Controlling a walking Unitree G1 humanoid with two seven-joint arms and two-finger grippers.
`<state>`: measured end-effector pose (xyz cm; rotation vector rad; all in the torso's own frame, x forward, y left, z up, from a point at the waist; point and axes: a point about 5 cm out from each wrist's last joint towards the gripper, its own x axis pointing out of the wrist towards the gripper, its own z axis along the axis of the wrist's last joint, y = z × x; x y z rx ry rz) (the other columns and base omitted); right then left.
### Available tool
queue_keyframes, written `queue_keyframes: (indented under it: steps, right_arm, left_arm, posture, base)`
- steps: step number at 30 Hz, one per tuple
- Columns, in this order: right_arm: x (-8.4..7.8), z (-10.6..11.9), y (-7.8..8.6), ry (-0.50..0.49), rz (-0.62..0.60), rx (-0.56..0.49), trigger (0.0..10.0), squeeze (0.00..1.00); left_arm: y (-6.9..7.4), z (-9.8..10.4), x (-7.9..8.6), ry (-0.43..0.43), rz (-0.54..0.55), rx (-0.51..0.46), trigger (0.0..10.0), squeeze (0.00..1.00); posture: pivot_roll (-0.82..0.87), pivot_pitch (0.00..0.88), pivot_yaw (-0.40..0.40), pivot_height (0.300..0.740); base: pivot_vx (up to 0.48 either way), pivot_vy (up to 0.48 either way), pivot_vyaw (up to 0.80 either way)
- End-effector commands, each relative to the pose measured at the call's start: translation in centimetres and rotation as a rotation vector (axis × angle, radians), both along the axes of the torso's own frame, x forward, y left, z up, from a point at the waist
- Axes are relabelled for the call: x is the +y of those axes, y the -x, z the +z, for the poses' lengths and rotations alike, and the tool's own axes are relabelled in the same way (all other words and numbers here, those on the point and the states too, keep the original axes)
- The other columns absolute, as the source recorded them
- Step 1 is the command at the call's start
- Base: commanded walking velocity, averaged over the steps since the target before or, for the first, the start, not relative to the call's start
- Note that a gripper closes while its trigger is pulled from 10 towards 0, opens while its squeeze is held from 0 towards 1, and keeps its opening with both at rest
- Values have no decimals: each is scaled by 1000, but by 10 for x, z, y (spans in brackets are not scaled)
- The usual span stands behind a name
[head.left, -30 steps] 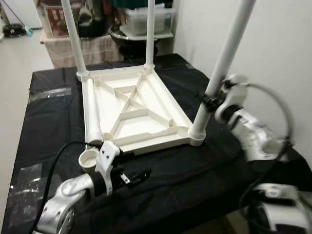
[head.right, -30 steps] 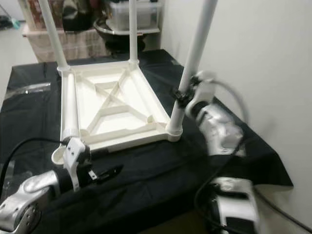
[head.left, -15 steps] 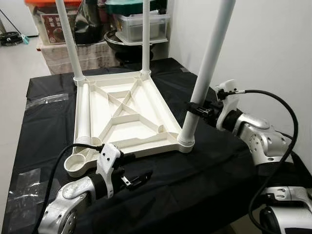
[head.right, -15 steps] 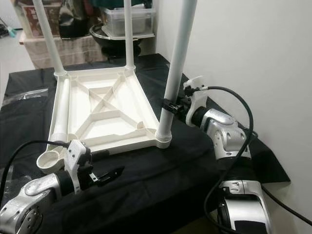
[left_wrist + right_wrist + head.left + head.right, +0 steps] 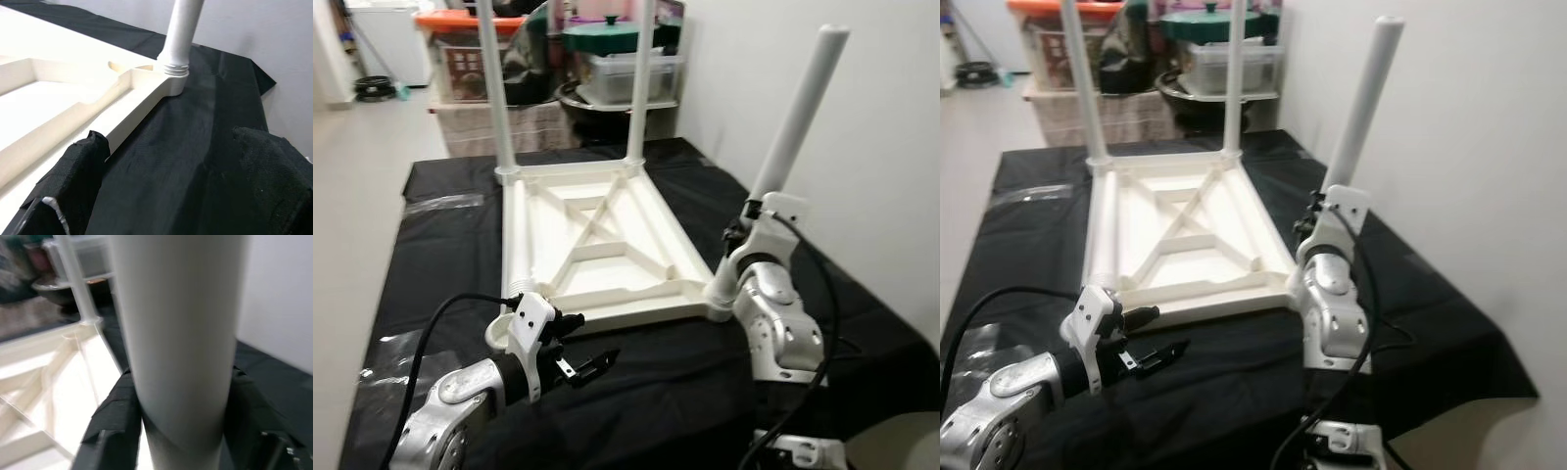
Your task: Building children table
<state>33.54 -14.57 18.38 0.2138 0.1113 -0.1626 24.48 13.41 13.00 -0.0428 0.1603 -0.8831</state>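
A: Three legs stand upright in the upturned white tabletop [image 5: 597,245], which lies underside-up on the black cloth [image 5: 450,255] covering the work table. Two far legs [image 5: 490,88] rise at the far corners; the near-right leg [image 5: 781,157] sits in its corner socket [image 5: 718,305] and leans out to the right. A fourth leg [image 5: 516,235] lies flat inside the tray along its left wall, and the near-left socket [image 5: 502,335] is an empty cup.

B: Right gripper?

A: Right gripper [image 5: 181,396] is clamped around the near-right leg, low on the shaft, above the socket. In the right wrist view the black fingers [image 5: 115,406] press both sides of the tube.

B: Left gripper?

A: Left gripper [image 5: 582,367] hovers just off the near edge of the tabletop, over the cloth, fingers apart, nothing between them. In the left wrist view the pads [image 5: 73,186] frame bare cloth and the tray's near rim.

B: Risks from here?

A: My reading, not observation:
1. The lean suggests the leg is not fully seated. Releasing it now could let it tip or pop out.
2. Pushing or twisting while off-axis could jam the joint or cross it, if it is threaded; I cannot tell.
3. Nothing holds the tabletop down. Side force on the leg could slide or lift it on the cloth.
4. A shifting tray could topple the far legs or disturb the loose fourth leg.
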Motion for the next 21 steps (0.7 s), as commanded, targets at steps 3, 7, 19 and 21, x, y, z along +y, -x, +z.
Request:
queue_keyframes:
  steps: [3,7,19,21]
  right_arm:
    - [6,-13,2,-37,85,37,10000,1000]
    - [9,29,0,-133,623,-148,10000,0]
    - [16,8,44,133,1197,-124,10000,0]
    - [18,5,36,132,1179,-103,10000,0]
  left_arm:
    - [0,0,-2,-1,-15,2,10000,0]
    - [0,-1,-2,8,-17,6,10000,0]
    - [0,0,-3,10,-24,4,10000,0]
    - [1,0,-2,8,-20,4,10000,0]
  posture:
    - [78,0,-62,740]
    - [65,0,-59,740]
    - [78,0,-67,740]
    - [83,0,-70,740]
  base:
    - [0,0,0]
    - [0,0,0]
    - [0,0,0]
    - [0,0,0]
